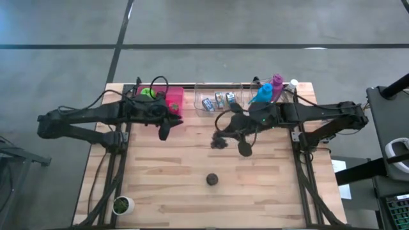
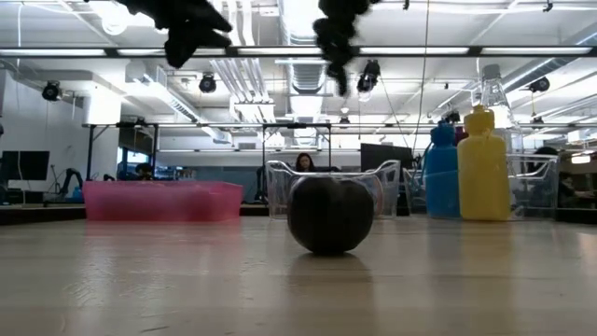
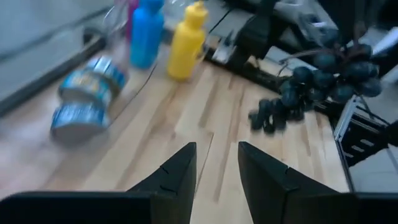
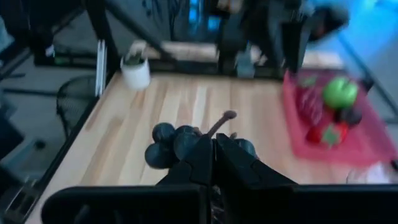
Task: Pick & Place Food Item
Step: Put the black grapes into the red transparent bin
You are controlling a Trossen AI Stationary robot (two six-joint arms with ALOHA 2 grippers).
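A bunch of dark grapes [image 1: 219, 141] hangs from my right gripper [image 1: 231, 128] above the middle of the table; the low view shows the bunch [image 2: 336, 37] well above the tabletop. In the right wrist view the gripper [image 4: 214, 144] is shut at the bunch's stem. My left gripper [image 1: 165, 131] hovers open in front of the pink bin [image 1: 172, 100], holding nothing; its wrist view [image 3: 216, 152] looks across at the grapes [image 3: 311, 93]. A dark plum [image 1: 212, 180] rests on the wood nearer the front edge. My right gripper pinches the grape bunch at the base of its stem [image 4: 219, 127], between its two fingertips [image 4: 202, 152]. The stem's end sticks out past the fingers and the grapes [image 4: 171, 146] cluster around them. The bunch is lifted clear of the table and hangs below the gripper.
The pink bin [image 4: 336, 118] holds a green apple [image 4: 340, 92] and red fruit. A clear container with cans [image 1: 217, 101] and blue, purple and yellow bottles [image 1: 265, 93] stand along the far edge. A small white pot [image 1: 123, 205] sits at the near left corner.
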